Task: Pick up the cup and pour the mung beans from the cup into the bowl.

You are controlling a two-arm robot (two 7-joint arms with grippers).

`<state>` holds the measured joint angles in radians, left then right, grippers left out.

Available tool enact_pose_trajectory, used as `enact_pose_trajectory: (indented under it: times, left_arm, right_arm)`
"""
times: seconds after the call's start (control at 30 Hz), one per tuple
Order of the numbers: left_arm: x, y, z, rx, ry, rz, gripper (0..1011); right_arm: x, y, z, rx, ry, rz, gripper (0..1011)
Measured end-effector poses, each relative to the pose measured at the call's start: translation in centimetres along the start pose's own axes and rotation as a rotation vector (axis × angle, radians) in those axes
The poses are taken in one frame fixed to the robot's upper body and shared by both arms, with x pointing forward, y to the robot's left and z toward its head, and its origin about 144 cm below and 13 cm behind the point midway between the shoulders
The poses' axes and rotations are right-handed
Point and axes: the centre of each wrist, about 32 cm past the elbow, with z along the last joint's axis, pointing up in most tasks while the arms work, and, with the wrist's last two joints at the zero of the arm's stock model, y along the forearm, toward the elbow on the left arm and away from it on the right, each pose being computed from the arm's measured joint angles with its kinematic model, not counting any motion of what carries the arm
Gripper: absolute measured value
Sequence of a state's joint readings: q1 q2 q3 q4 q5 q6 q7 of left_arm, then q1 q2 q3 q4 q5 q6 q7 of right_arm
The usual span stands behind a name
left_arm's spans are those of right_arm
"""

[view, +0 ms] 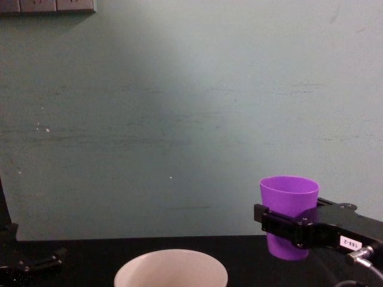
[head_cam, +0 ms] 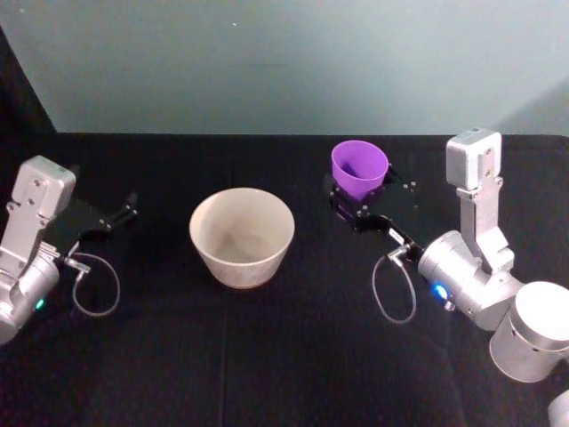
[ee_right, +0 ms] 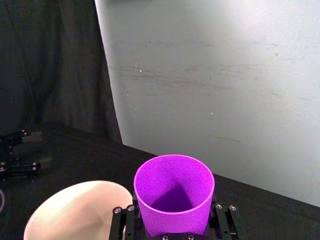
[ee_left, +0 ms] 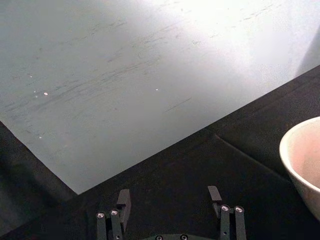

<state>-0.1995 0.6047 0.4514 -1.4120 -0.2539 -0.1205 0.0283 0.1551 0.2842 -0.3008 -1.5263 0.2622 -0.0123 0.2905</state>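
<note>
The purple cup (head_cam: 359, 167) (ee_right: 174, 192) (view: 288, 206) stands upright between the black fingers of my right gripper (head_cam: 366, 189) (ee_right: 174, 223) (view: 287, 228), which is shut on its lower half. It is to the right of the off-white bowl (head_cam: 242, 236) (ee_right: 75, 210) (view: 170, 272) and slightly farther back. Its base is clear of the table. The mung beans are hidden; inside the cup I see purple wall and shadow. My left gripper (head_cam: 124, 212) (ee_left: 169, 197) rests open at the table's left, apart from the bowl (ee_left: 302, 160).
A black cloth (head_cam: 267, 356) covers the table, and a pale green wall (view: 179, 119) stands behind it. Loose cable loops hang by each wrist (head_cam: 396, 289) (head_cam: 93, 285). Open black surface lies in front of the bowl.
</note>
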Motion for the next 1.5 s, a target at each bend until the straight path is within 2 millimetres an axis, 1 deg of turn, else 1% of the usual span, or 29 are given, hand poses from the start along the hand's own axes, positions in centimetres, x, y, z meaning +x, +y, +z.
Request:
enact_pose_trajectory:
  times: [1.5]
  left_arm:
    - [0.00, 0.00, 0.00, 0.000, 0.000, 0.000, 1000]
  right_arm:
    - [-0.05, 0.05, 0.14, -0.003, -0.013, 0.004, 718]
